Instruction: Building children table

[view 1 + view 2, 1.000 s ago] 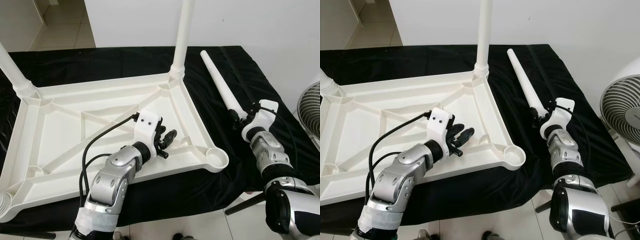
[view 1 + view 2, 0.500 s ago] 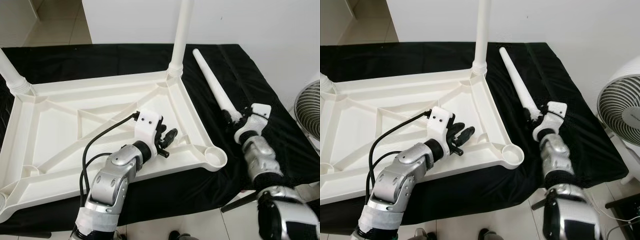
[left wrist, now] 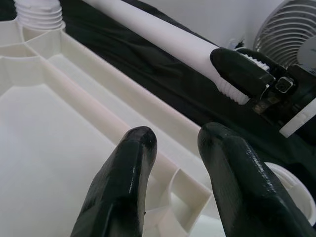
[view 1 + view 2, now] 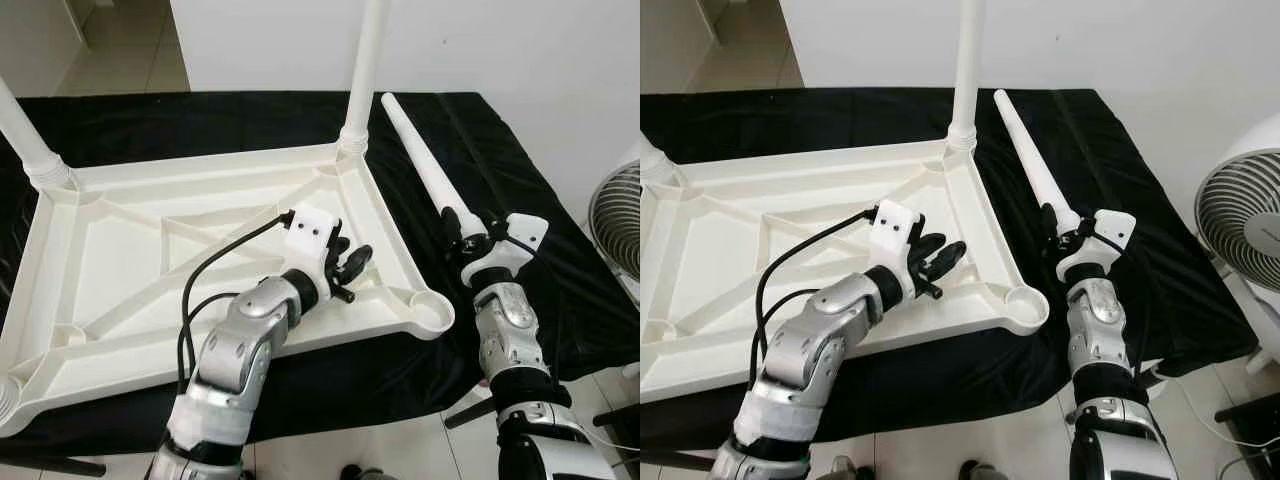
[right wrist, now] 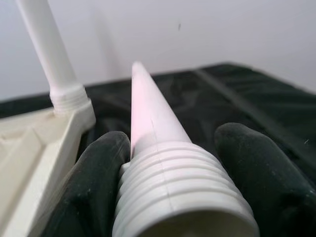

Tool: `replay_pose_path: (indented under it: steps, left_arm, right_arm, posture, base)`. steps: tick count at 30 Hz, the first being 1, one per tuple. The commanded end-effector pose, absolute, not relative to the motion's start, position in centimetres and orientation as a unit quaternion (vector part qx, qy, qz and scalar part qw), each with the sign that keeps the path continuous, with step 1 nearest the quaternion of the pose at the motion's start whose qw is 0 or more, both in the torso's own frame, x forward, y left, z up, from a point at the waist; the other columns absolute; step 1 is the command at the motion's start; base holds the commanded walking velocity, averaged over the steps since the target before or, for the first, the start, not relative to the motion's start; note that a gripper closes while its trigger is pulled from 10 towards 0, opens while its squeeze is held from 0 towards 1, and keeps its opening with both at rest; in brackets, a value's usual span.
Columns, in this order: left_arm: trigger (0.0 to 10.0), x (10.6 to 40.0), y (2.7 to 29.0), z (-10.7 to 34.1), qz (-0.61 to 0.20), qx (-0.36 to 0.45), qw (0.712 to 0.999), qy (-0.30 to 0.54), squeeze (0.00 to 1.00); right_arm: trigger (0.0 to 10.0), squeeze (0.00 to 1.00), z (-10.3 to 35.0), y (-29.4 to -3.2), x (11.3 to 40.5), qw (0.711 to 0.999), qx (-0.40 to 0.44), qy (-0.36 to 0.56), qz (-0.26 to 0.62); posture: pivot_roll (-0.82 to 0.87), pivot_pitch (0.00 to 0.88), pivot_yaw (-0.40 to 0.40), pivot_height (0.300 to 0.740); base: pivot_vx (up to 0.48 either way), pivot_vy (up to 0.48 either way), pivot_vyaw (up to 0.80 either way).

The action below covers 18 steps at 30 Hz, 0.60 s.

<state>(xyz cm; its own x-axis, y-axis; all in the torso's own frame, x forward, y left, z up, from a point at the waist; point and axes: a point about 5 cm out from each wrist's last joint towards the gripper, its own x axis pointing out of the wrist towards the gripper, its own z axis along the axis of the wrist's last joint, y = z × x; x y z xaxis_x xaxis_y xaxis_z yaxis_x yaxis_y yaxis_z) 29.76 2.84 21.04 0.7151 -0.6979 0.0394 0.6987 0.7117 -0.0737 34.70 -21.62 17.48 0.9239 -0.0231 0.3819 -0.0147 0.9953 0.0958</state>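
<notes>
The white table top point(image 4: 120, 290) lies upside down on a black cloth. Legs stand in its far right corner point(image 4: 362, 70) and far left corner point(image 4: 25, 135). The near right corner socket point(image 4: 432, 315) is an empty round cup. A loose tapered white leg point(image 4: 425, 170) is held above the cloth right of the table. My right gripper point(image 4: 462, 232) is shut on its ribbed thick end point(image 5: 173, 182), a black finger point(image 5: 94, 182) on each side. Over the table's underside, near the right rim, my left gripper point(image 4: 350, 270) hangs open with nothing between its fingers point(image 3: 123, 177).
A white fan point(image 4: 1240, 235) stands off the table's right side. A third leg's ribbed base point(image 4: 5, 400) shows at the near left corner. The black cloth point(image 4: 520, 160) has free room beyond the loose leg. A white wall rises behind.
My left gripper has shifted right, closer to the table's right rim. The right gripper with the leg's thick end has drawn in towards the near right corner. The camera also moved slightly.
</notes>
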Motion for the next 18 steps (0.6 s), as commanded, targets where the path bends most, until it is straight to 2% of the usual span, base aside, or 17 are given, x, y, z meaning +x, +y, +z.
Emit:
replay_pose_path:
  steps: [1,10,13,17,18]
  left_arm:
    - [10.0,29.8,2.3,21.2,-0.394,-0.041,0.918,-0.007,0.0]
    - [10.0,30.2,2.1,21.7,-0.406,-0.042,0.913,-0.015,0.0]
    - [10.0,30.3,1.9,21.7,-0.409,-0.042,0.911,-0.015,0.0]
    - [10.0,30.2,1.8,21.7,-0.413,-0.043,0.909,-0.016,0.0]
    - [10.0,30.2,1.7,21.8,-0.416,-0.044,0.908,-0.017,0.0]
  right_arm:
    - [10.0,0.0,17.7,-21.3,34.3,0.976,0.044,-0.212,-0.005]
    - [10.0,0.0,17.7,-21.4,33.6,0.974,0.052,-0.217,-0.027]
    - [10.0,0.0,17.3,-21.4,33.8,0.979,0.071,-0.188,-0.029]
    - [10.0,0.0,15.7,-21.2,33.9,0.99,0.054,-0.127,-0.032]
    - [10.0,0.0,14.1,-21.1,33.9,0.996,0.026,-0.074,-0.034]
  posture:
    - [0.0,0.077,0.011,0.74]
    - [-0.02,0.063,0.017,0.74]
    - [-0.02,0.066,0.014,0.74]
    - [-0.03,0.075,0.015,0.74]
    - [-0.03,0.076,0.016,0.74]
  base:
    - [0.0,0.0,0.0]
    - [0.0,0.0,0.0]
    - [0.0,0.0,0.0]
    - [0.0,0.0,0.0]
    - [0.0,0.0,0.0]
